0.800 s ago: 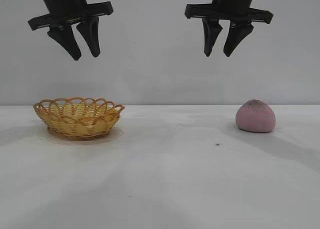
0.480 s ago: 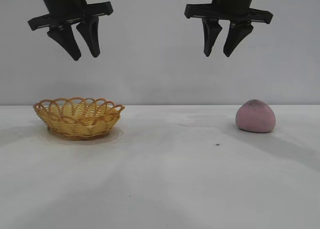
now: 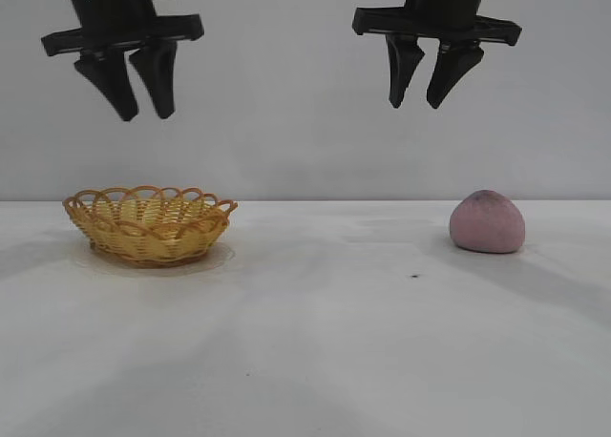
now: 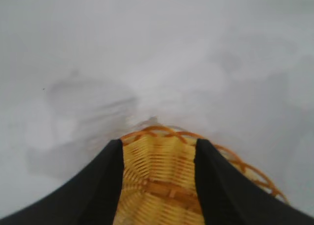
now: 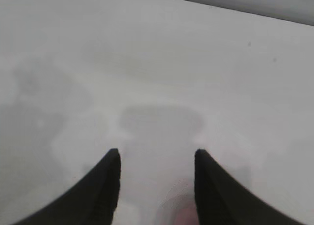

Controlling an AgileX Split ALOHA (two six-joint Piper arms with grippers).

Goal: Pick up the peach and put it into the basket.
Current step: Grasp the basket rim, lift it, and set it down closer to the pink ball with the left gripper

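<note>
The dusty pink peach (image 3: 488,223) sits on the white table at the right. A blurred pink edge of it shows in the right wrist view (image 5: 182,217). The yellow wicker basket (image 3: 150,225) with its orange-brown looped rim stands at the left and is empty. My left gripper (image 3: 143,114) hangs high above the basket, open and empty; the basket's weave (image 4: 159,176) shows between its fingers in the left wrist view. My right gripper (image 3: 413,103) hangs high, open and empty, up and to the left of the peach.
The white table (image 3: 315,342) runs across the whole front. A small dark speck (image 3: 416,276) lies on it left of the peach. A plain grey wall stands behind.
My left gripper has shifted a little to the left above the basket. The right gripper, the peach and the basket have not moved.
</note>
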